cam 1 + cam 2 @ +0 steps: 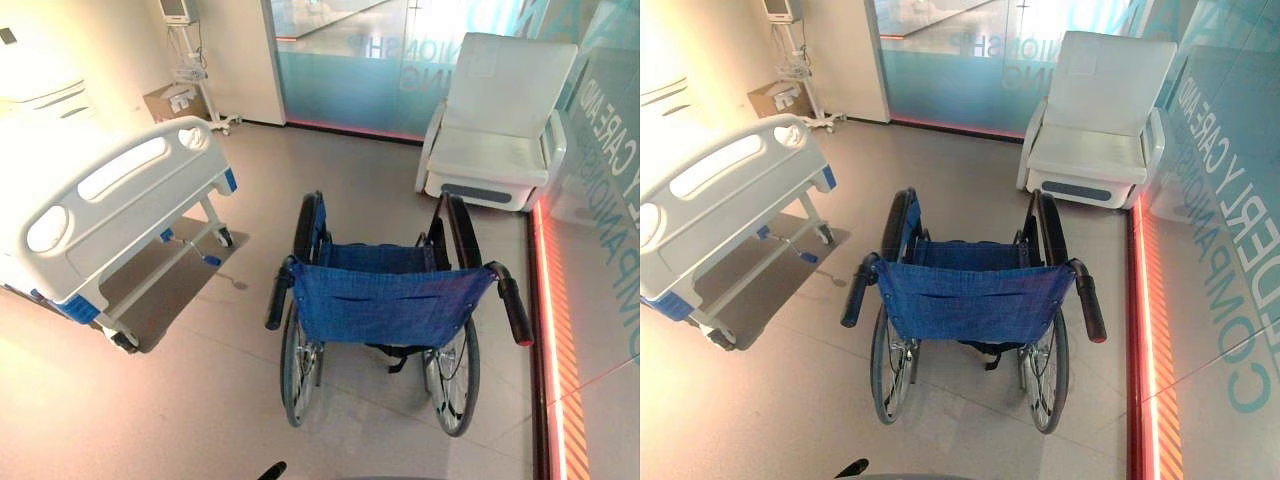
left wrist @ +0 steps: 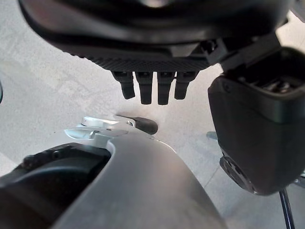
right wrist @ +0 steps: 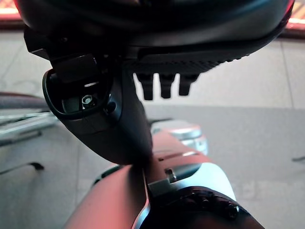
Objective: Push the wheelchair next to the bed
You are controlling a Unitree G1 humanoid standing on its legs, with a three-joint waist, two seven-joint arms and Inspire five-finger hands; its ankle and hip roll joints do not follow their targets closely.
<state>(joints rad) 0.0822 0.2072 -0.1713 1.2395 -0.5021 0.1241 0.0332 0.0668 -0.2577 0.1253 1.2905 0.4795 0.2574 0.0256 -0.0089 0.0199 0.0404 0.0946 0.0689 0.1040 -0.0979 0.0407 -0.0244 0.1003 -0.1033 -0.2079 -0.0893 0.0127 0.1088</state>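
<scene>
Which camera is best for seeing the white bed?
The left eye view shows the bed best: its white footboard, blue corners, legs and wheels all show, left of the wheelchair. The right eye view shows the same bed, cut off more at the edge. The wrist views show floor past each hand.

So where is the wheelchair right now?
The wheelchair stands mid-floor in the left eye view, its back toward the robot, with the bed off to its left and a white armchair beyond it.
</scene>
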